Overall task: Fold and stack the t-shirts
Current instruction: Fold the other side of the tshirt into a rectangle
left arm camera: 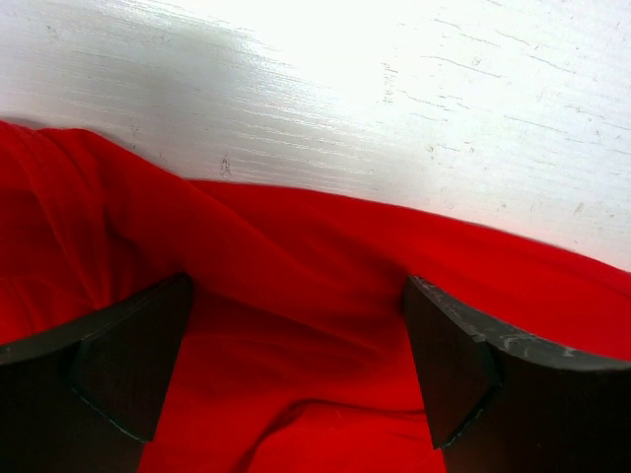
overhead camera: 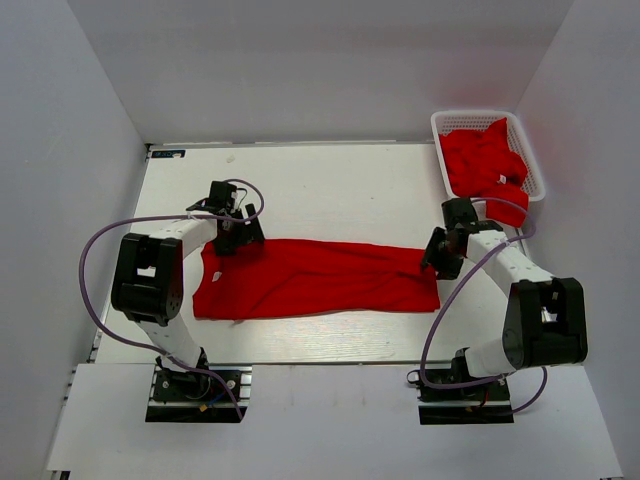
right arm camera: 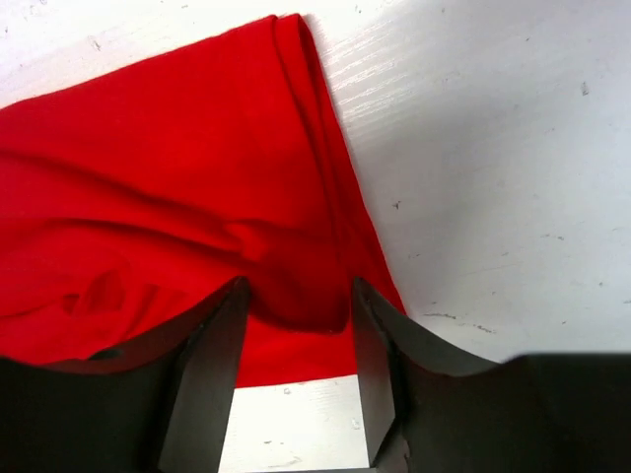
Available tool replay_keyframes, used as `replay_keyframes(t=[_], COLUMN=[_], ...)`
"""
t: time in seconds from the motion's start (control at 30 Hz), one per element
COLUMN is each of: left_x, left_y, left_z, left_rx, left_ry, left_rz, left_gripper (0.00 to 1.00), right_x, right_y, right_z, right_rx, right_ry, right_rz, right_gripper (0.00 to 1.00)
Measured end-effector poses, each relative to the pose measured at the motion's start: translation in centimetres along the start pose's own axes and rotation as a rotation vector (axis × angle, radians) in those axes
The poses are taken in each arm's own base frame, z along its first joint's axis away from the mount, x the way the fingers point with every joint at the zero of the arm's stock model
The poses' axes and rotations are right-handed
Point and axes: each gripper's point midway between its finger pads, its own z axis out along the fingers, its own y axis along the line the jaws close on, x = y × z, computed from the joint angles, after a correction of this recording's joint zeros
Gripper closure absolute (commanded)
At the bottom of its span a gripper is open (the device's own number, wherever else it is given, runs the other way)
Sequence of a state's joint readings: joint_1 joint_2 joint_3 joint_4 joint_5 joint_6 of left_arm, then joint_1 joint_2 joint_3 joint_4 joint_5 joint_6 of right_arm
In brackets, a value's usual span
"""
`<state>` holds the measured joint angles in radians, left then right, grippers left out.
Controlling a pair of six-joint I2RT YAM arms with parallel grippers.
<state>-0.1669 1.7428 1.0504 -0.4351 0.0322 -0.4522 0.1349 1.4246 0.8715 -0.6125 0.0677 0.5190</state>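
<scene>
Spread mid-way on the white wooden table [overhead camera: 330, 180]: one bright red cloth t-shirt [overhead camera: 315, 280], a long band running left to right, apparently already doubled lengthwise. Left black two-finger gripper [overhead camera: 238, 238] down at its far-left corner, fingers wide apart, cloth lying between, nothing pinched. Right black two-finger gripper [overhead camera: 435, 255] at the right end, fingers closer but parted, hem between them, bare table showing in the gap. Judged: one at each end so as to lift both ends together for the next fold. More red t-shirts [overhead camera: 485, 160] heaped in the white plastic lattice basket [overhead camera: 470, 116], far right, unfolded.
</scene>
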Motion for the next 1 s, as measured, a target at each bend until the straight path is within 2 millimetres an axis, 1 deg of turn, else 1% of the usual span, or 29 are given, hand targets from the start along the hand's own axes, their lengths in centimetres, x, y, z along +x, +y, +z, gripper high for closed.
replay_keyframes(t=[0.07,0.13,0.17,0.27,0.37,0.4,0.43,0.47,0.53,0.57,0.6,0.67,0.7,0.83,0.9,1.0], left_x=[0.0,0.0,0.0,0.0,0.0,0.0,0.0,0.0,0.0,0.0,0.0,-0.1,-0.1,-0.1,-0.1,-0.1], left_y=[0.0,0.0,0.0,0.0,0.0,0.0,0.0,0.1,0.2,0.2,0.3,0.3,0.4,0.5,0.6,0.8], left_z=[0.0,0.0,0.0,0.0,0.0,0.0,0.0,-0.1,0.0,0.0,0.0,-0.1,-0.1,-0.1,-0.1,-0.1], left_rx=[0.000,0.000,-0.001,0.000,-0.001,-0.001,-0.002,-0.004,-0.010,-0.013,-0.015,-0.019,-0.020,-0.028,-0.036,-0.043], left_ry=[0.000,0.001,0.001,0.001,0.001,0.001,0.002,0.002,0.000,0.000,-0.001,-0.002,-0.002,-0.002,0.000,0.001], left_rz=[0.000,0.000,0.000,0.000,0.000,0.000,0.002,0.004,0.008,0.008,0.009,0.011,0.011,0.012,0.013,0.015], left_gripper=[0.00,0.00,0.00,0.00,0.00,0.00,0.00,0.00,0.00,0.00,0.00,0.00,0.00,0.00,0.00,0.00], right_x=[0.1,0.1,0.1,0.3,0.5,0.7,0.8,1.0,1.5,1.6,1.8,2.2,2.2,2.4,2.2,1.6], right_y=[0.1,0.3,0.3,0.3,0.3,0.2,0.1,0.0,0.1,0.1,0.2,0.2,0.3,0.5,0.8,1.0], right_z=[0.0,0.0,0.0,0.2,0.6,0.8,1.0,1.1,1.4,1.5,1.6,1.8,1.8,2.1,2.0,1.5], right_rx=[-0.007,-0.015,-0.015,-0.014,-0.011,-0.009,-0.008,-0.007,-0.017,-0.021,-0.029,-0.040,-0.045,-0.065,-0.081,-0.097], right_ry=[0.004,0.008,0.009,0.020,0.036,0.041,0.046,0.052,0.064,0.068,0.074,0.083,0.084,0.086,0.073,0.035], right_rz=[0.012,0.026,0.030,0.041,0.051,0.057,0.060,0.063,0.070,0.072,0.076,0.084,0.087,0.095,0.093,0.088], right_gripper=[0.53,0.55,0.55,0.49,0.49,0.51,0.53,0.59,0.65,0.71,0.82,0.96,1.00,1.00,1.00,1.00])
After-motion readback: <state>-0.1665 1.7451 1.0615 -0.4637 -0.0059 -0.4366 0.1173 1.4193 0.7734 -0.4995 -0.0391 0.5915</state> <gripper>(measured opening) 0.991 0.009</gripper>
